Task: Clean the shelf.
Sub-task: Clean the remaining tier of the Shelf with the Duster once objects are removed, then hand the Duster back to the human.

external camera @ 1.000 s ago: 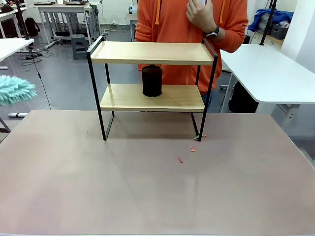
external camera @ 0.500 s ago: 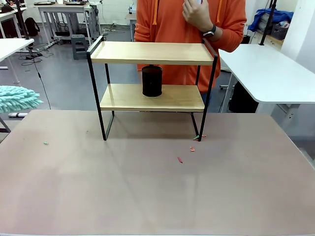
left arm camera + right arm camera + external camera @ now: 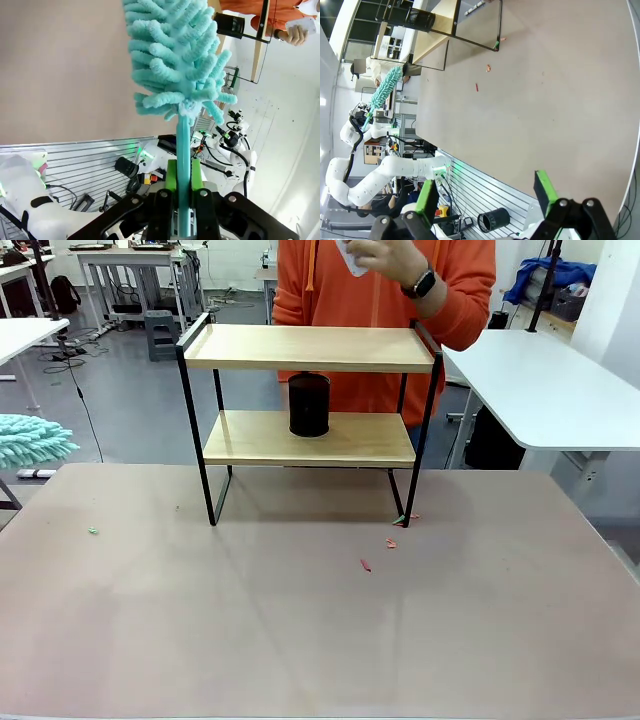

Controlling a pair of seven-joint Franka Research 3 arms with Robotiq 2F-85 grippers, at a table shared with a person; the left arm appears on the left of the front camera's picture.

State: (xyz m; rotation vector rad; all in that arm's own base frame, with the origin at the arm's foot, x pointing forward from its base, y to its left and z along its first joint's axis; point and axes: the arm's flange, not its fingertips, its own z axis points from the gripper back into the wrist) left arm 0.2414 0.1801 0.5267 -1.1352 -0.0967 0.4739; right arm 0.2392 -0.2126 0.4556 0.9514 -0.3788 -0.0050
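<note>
1. Brown-grey table [image 3: 300, 640] is stretching away to a person in an orange top, who is standing at the far side with one hand [image 3: 385, 255] raised above the rack and holding something pale that I cannot make out.
2. I am keeping the left gripper [image 3: 183, 176] pinching the handle of a teal duster [image 3: 175, 55] between its green pads. The handle is running straight out along the fingers, and the fluffy head is fanning out beyond them.
3. The shelf [image 3: 310, 348] is standing ahead of that gripper and off to one side, past the duster's tip and well apart from it. Its boards seem to be lying roughly in line with the duster's long axis, one end facing the head. A black mesh cup [image 3: 309, 405] is sitting on the lower board.
4. The right gripper [image 3: 486, 195] is hanging with its fingers spread wide around nothing, and the whole tabletop is lying between it and the shelf. I am judging the left arm to be nearer, and it is carrying the tool.
5. I am expecting the coming move to be a carry forward and across to the shelf's near end, bringing the head level with a board. I am watching the cup and the person's hand as likely snags.
</note>
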